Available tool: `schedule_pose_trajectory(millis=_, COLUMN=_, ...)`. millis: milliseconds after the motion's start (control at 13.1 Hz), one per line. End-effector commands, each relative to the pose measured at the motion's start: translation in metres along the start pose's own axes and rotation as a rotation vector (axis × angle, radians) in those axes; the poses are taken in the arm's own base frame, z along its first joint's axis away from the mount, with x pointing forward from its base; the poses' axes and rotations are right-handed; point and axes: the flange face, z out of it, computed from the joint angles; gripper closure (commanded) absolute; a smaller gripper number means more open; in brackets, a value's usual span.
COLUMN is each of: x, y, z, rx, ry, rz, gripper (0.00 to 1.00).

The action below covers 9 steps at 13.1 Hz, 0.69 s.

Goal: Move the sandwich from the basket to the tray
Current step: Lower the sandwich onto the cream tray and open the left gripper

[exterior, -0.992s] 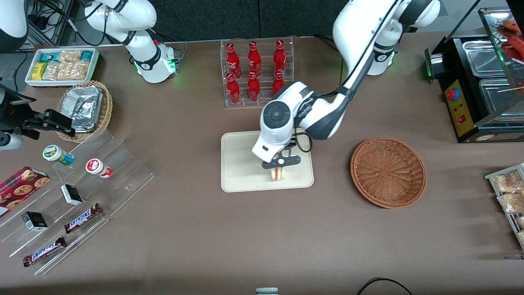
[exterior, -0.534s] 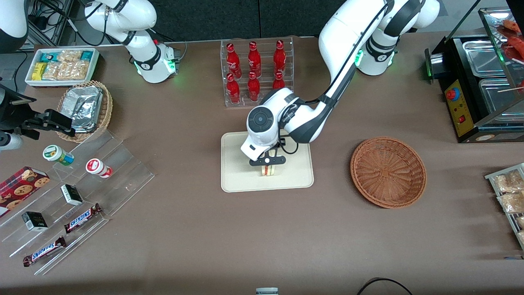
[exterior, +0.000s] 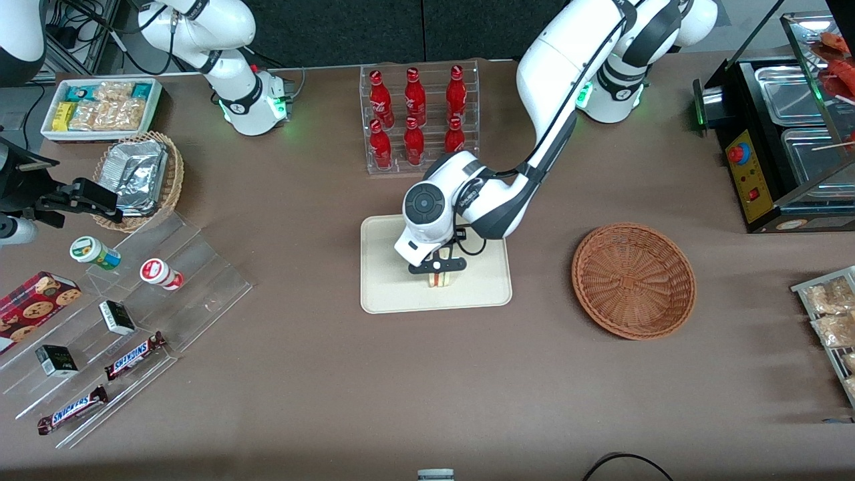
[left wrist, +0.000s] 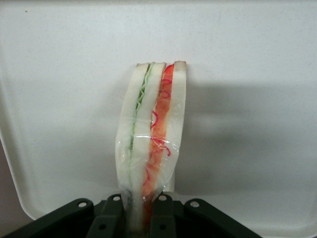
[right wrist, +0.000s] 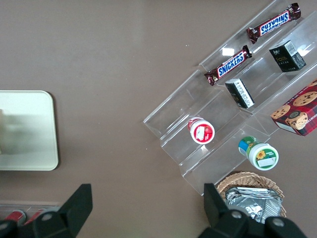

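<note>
Gripper [exterior: 437, 266] pinches sandwich [left wrist: 151, 134] upright low over tray [exterior: 384, 280], basket [exterior: 633, 280] empty; best to lower until touching, then release gently so the wedge won't topple.

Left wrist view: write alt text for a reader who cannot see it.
A wrapped sandwich of white bread with green and red filling is pinched on edge in the claw, standing over the cream tray. The claw's dark fingers press both bread faces, and the sandwich casts a soft shadow on the tray.
</note>
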Motion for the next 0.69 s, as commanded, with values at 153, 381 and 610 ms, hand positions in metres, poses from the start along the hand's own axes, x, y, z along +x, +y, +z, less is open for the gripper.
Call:
schedule_pose_trajectory(millis=153, x=0.001, y=0.007, z=-0.003, rx=0.003, ry=0.014, rz=-0.01, gripper=0.0)
schedule_pose_trajectory(millis=381, x=-0.009, y=0.014, z=-0.008, rx=0.009, ry=0.022, rz=0.009, gripper=0.0)
schedule_pose_trajectory(millis=610, x=-0.008, y=0.012, z=-0.032, rx=-0.013, ry=0.045, rz=0.005, gripper=0.0)
